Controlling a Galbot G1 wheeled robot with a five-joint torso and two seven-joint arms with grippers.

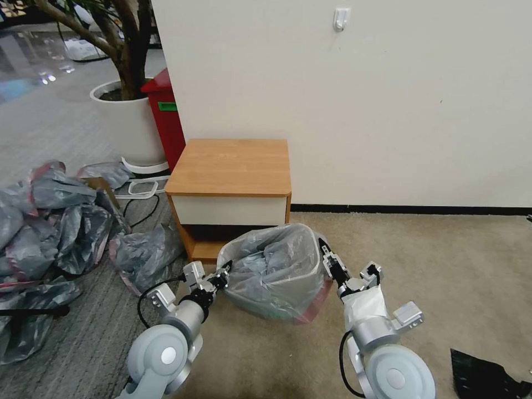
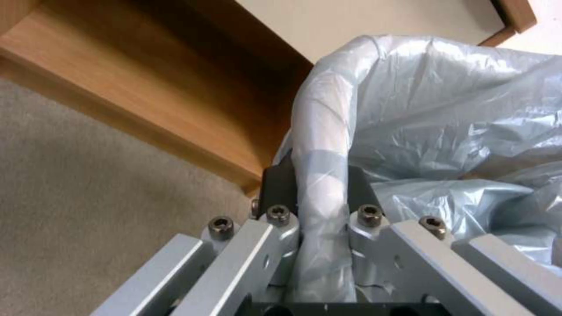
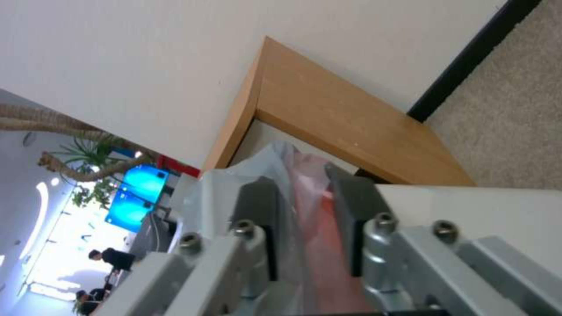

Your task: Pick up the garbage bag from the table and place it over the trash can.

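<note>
Inspection, fitting stage. The trash can [image 1: 288, 307] stands on the carpet just in front of the table [image 1: 230, 166], whose top is bare. The garbage bag [image 1: 274, 266] is already draped into and over the can, its pink band hanging low on the can's right outer side.

My left gripper [image 1: 223, 275] sits at the can's left rim. Its fingers [image 2: 280, 184] are nearly closed, one either side of the bag-covered rim, pinching film and rim together. My right gripper [image 1: 327, 256] is at the can's right rim, its fingers [image 3: 261, 206] drawn in on a fold of grey film and pink band.

Judgement: the bag is mostly seated, but the film looks bunched inside the can. To finish well, I should draw both sides down evenly past the flared rim, keeping tension light, since thin film could tear at the pads and an uneven pull could tip the can.
</note>
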